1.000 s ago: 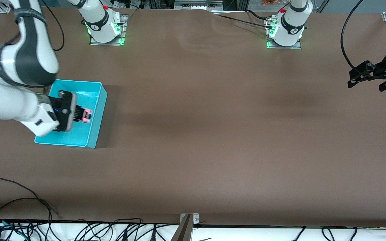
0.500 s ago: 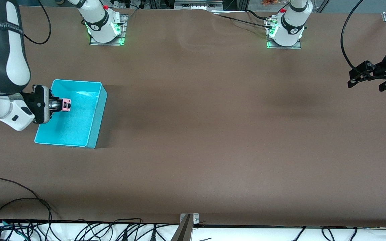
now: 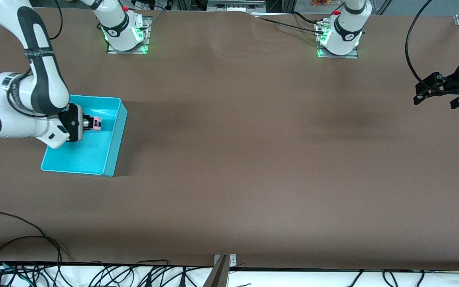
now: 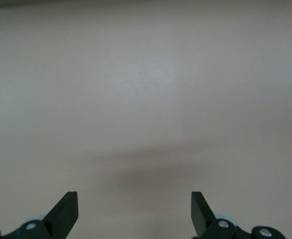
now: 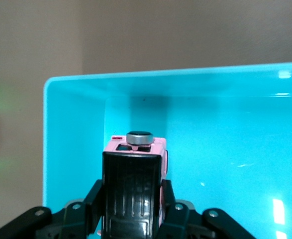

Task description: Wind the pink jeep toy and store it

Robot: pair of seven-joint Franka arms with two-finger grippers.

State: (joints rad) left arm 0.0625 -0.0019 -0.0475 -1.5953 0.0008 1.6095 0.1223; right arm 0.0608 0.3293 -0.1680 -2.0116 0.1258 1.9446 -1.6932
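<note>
While I can make out a dark band with white lettering on the right arm's upper link, I cannot read it. My right gripper (image 3: 92, 124) is clamped on the pink jeep toy (image 3: 97, 124), holding it over the inside of the cyan bin (image 3: 114, 137) at the right arm's end of the table (image 3: 253, 139). In the right wrist view the fingers grip the toy (image 5: 136, 149) from its left and right sides. My left gripper (image 3: 422, 93) waits over the left arm's end with fingers (image 4: 66, 211) spread wide and nothing between them. Cables (image 3: 34, 255) lie along the edge nearest the front camera.
</note>
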